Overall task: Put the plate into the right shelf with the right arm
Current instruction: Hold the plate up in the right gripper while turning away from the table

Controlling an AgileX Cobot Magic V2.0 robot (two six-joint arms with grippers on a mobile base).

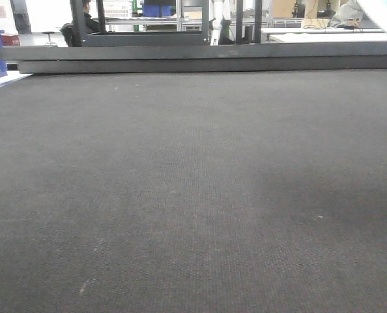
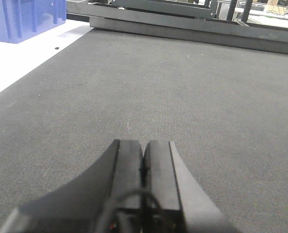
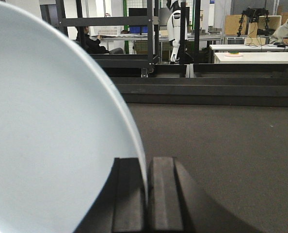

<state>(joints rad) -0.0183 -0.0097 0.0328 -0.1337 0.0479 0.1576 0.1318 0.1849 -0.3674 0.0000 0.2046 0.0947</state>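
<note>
Dark surface (image 1: 193, 195) everywhere, shelves only in the background. Plate (image 3: 47, 126) held over surface, rim pinched in right gripper (image 3: 147, 167). Left gripper (image 2: 143, 148) clenched empty, low over surface. Skinny edge hold on glossy rim, could slip out mid-swing.

Readable text: nothing legible, any view.
White box (image 1: 118, 8): far back at eleven o'clock, dark print on its face, too blurred to read.
Brands, numbers, signs: none to make out.
</note>
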